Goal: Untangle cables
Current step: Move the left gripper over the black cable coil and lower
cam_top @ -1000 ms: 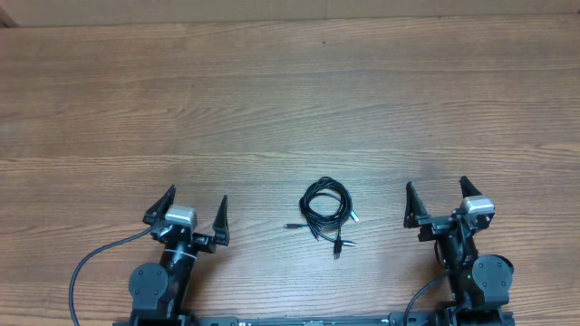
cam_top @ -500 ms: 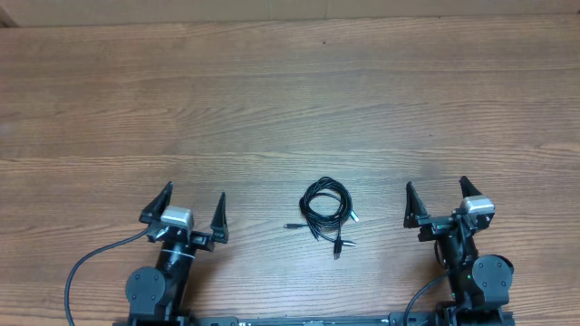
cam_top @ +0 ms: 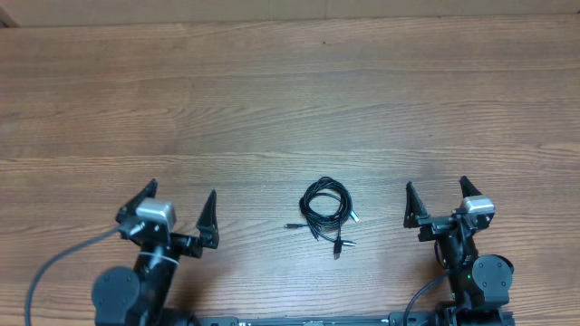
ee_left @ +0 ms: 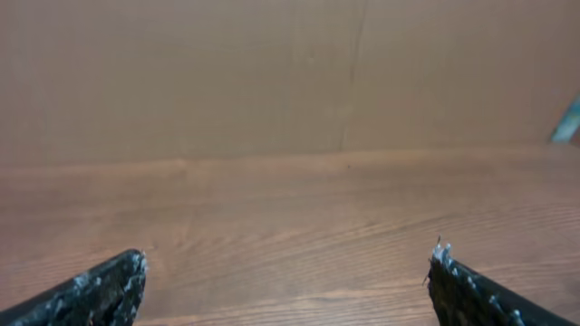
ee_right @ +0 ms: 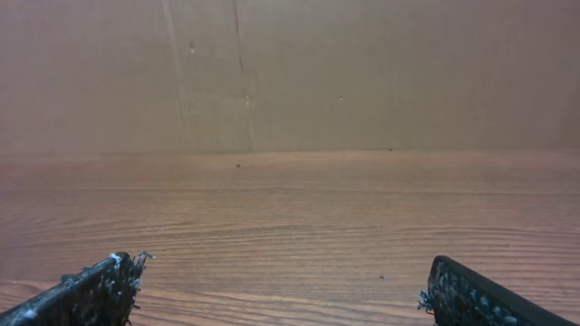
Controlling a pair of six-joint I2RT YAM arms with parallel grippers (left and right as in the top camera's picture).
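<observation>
Left fingers (cam_top: 208, 222): spread wide, empty.
Right fingers (cam_top: 410, 206): spread wide, empty.
Thin black coiled cables (cam_top: 324, 210): bundled on brown wood-grain counter (cam_top: 272, 91), between both finger pairs, touching neither.

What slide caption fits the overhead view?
Tangled cables lie on the table between the open left gripper and open right gripper.

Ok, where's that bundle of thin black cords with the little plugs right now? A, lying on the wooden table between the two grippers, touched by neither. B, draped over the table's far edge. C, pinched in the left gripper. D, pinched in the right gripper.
A: the overhead view shows the coiled thin black cords lying on the wooden table between the open left gripper and the open right gripper, apart from both.
</observation>
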